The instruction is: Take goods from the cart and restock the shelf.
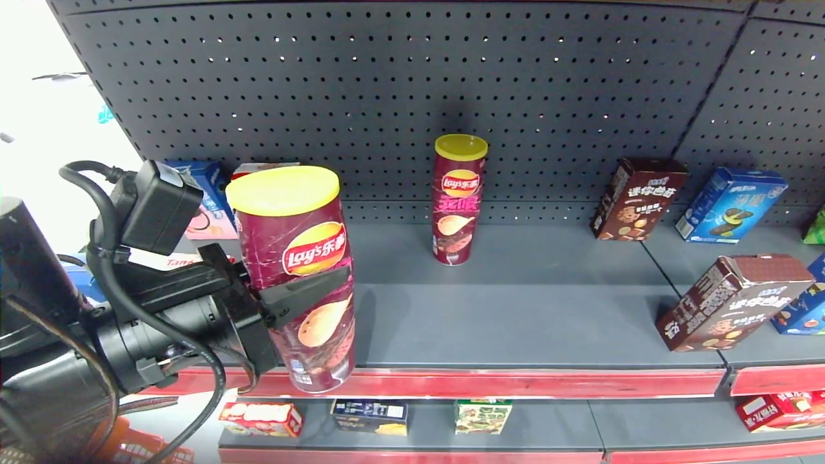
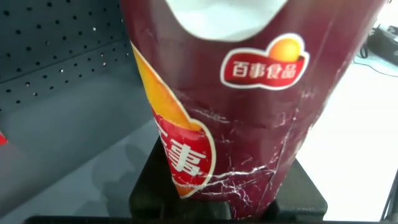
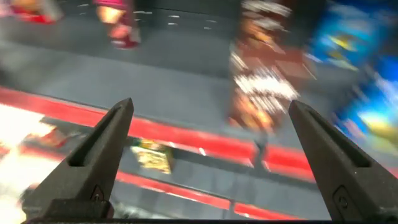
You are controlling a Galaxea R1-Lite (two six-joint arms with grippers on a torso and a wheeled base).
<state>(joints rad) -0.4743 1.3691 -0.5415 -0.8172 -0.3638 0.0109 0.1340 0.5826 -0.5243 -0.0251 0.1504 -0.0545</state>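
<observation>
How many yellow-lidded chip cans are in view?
2. The held can is in the left gripper at the front of the shelf; the standing can is upright near the back wall. The arm may hide others.

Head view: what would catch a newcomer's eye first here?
The maroon chip can with its yellow lid stands out, clamped in the left gripper at the front left of the shelf. Farther back, a matching can stands upright by the pegboard, and a brown box leans tilted at the right.

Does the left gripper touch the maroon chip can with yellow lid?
Touching. In the head view, black fingers clamp the maroon yellow-lidded chip can.
</observation>
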